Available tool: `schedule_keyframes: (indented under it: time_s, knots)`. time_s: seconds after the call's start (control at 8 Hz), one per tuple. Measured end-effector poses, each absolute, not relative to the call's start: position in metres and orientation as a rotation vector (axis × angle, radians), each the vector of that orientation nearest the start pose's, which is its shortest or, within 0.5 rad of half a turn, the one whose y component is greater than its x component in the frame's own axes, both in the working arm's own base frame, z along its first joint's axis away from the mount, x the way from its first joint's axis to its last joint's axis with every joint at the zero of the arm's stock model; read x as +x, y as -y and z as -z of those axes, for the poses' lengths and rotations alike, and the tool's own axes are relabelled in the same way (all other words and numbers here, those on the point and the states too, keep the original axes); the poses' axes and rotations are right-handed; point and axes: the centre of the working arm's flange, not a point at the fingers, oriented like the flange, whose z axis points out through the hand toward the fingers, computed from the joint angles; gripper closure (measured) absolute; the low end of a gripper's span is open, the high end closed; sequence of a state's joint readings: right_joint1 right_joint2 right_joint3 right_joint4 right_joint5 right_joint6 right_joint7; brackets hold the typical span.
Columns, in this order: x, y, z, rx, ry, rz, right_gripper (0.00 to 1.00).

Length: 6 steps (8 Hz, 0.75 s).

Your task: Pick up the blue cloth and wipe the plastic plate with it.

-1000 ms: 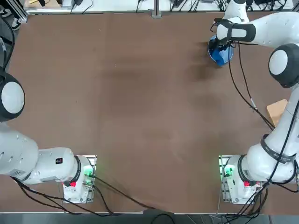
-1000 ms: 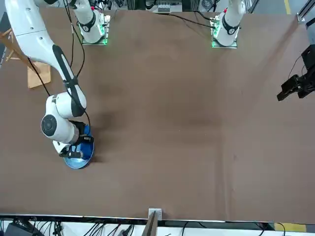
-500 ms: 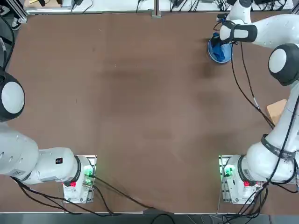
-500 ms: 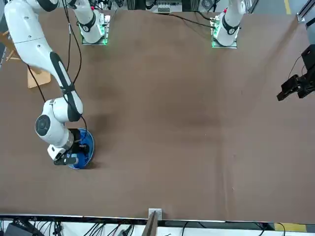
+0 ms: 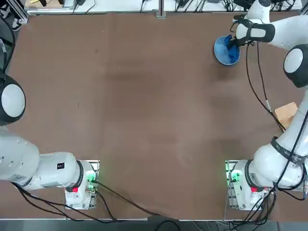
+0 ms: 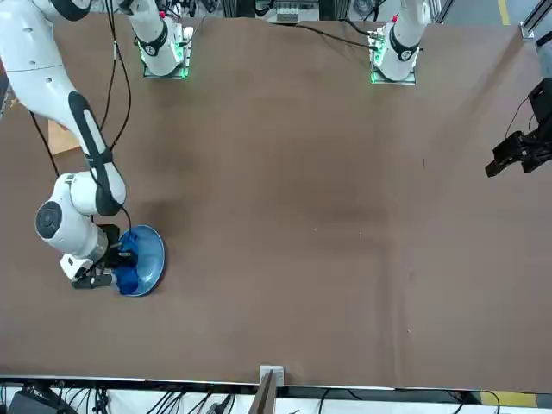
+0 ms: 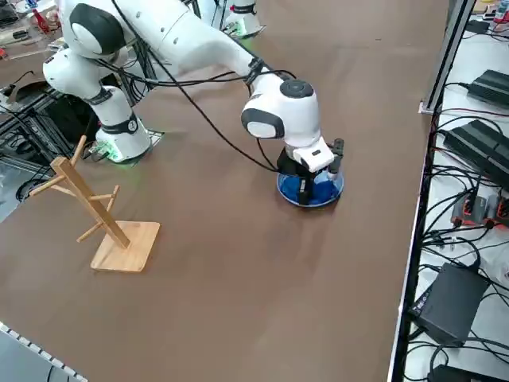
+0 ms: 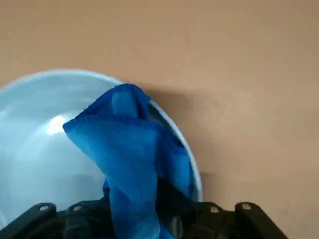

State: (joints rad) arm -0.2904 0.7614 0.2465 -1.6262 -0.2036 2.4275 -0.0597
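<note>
Desk: broad, brown, matte (image 5: 144, 120)
Room: cables (image 7: 469, 239) and black boxes (image 7: 456, 302) beyond the desk's far edge
Wooden stand: on the right, nearer than the plate (image 7: 127, 247)
Plastic plate: far right of the desk, in the same spot as a second ago (image 8: 50, 169)
Right pincer: clamped on the blue cloth (image 8: 137, 211), now farther right
Blue cloth: bunched over the plate's right part (image 8: 129, 149), shifted right, baring more of the plate's left

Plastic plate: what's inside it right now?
The blue cloth, pinched in the right gripper, covers one side of the plate; the surface beneath it is hidden.
</note>
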Motion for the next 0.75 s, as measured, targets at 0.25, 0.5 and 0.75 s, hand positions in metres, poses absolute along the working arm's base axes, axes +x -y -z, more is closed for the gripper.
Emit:
schedule_keyframes:
  time_s: [0.25, 0.5, 0.75]
  knots:
    - [0.684, 0.053, -0.190, -3.115, 0.141, -0.047, 0.77]
    - [0.675, 0.032, -0.189, -3.112, 0.130, -0.160, 0.77]
    - [0.670, -0.001, -0.189, -3.107, 0.101, -0.203, 0.77]
